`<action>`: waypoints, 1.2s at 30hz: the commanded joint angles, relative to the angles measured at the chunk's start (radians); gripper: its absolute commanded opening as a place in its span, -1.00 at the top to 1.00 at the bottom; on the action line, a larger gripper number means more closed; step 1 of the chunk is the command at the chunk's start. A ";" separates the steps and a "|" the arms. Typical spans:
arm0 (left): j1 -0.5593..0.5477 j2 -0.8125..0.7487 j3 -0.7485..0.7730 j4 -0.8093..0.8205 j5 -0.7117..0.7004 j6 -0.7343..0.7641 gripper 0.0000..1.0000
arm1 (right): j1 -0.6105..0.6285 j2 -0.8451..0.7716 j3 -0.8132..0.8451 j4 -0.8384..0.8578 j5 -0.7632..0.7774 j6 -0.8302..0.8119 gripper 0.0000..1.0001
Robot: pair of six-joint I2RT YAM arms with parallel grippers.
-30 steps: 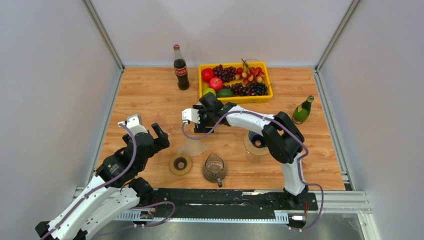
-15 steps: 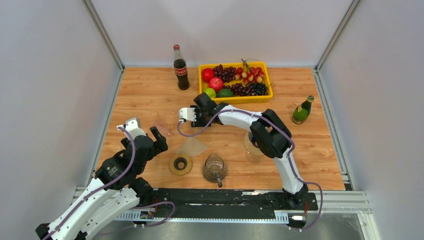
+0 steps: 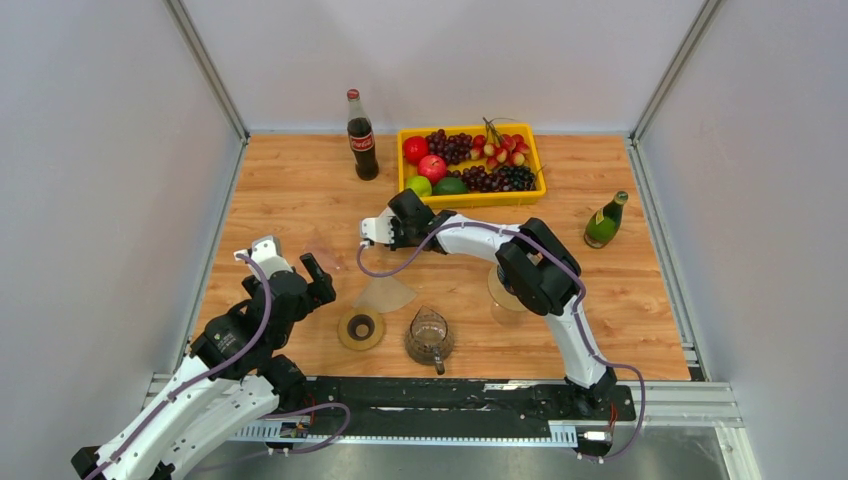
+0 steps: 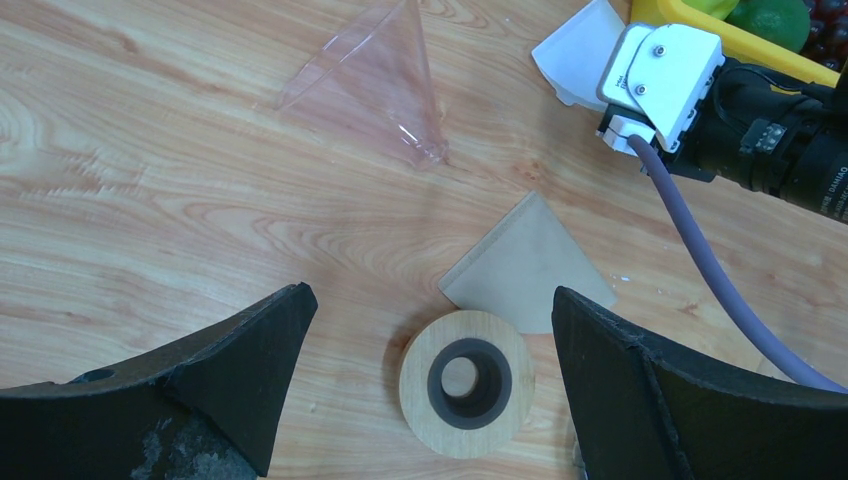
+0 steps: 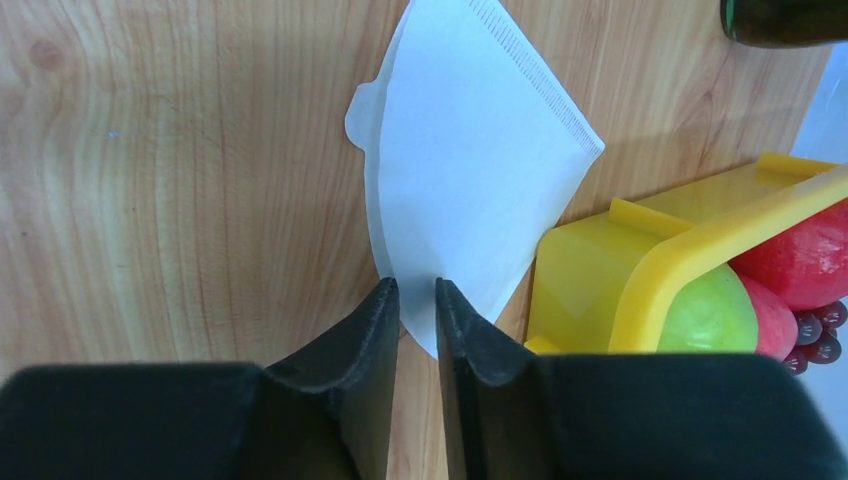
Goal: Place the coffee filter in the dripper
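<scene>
A white coffee filter (image 5: 470, 150) lies flat on the wood beside the corner of the yellow tray (image 5: 640, 250). My right gripper (image 5: 417, 285) reaches down onto its near edge. Its jaws are drawn close with a narrow gap left, the paper's edge lies in that gap, and wood shows through lower down. In the top view this gripper (image 3: 404, 203) covers the filter. A clear plastic pouch (image 4: 375, 85) lies flat on the table. My left gripper (image 4: 430, 295) hangs wide open above a wooden ring (image 4: 466, 383), holding nothing.
A tan paper filter (image 4: 525, 265) lies flat by the wooden ring. A glass carafe (image 3: 429, 335) stands near the front edge. A clear cone on a dark ring (image 3: 512, 285) sits under the right arm. A cola bottle (image 3: 361, 136) and a green bottle (image 3: 605, 221) stand upright.
The right gripper's jaws have narrowed a lot and it has moved down onto the white filter. The left arm drew back a little, then stayed still.
</scene>
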 commanded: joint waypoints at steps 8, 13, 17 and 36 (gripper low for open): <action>0.003 0.000 -0.002 0.006 -0.010 0.004 -1.00 | 0.010 0.009 -0.057 0.157 0.054 0.052 1.00; 0.002 -0.003 -0.006 0.007 -0.008 0.000 -1.00 | 0.017 -0.037 -0.104 0.301 0.102 0.091 1.00; 0.003 -0.011 -0.008 0.006 -0.006 0.001 -1.00 | 0.024 -0.087 -0.147 0.359 0.116 0.116 1.00; 0.002 -0.052 -0.031 0.139 0.141 0.035 -1.00 | 0.105 -0.364 -0.407 0.579 0.281 0.336 1.00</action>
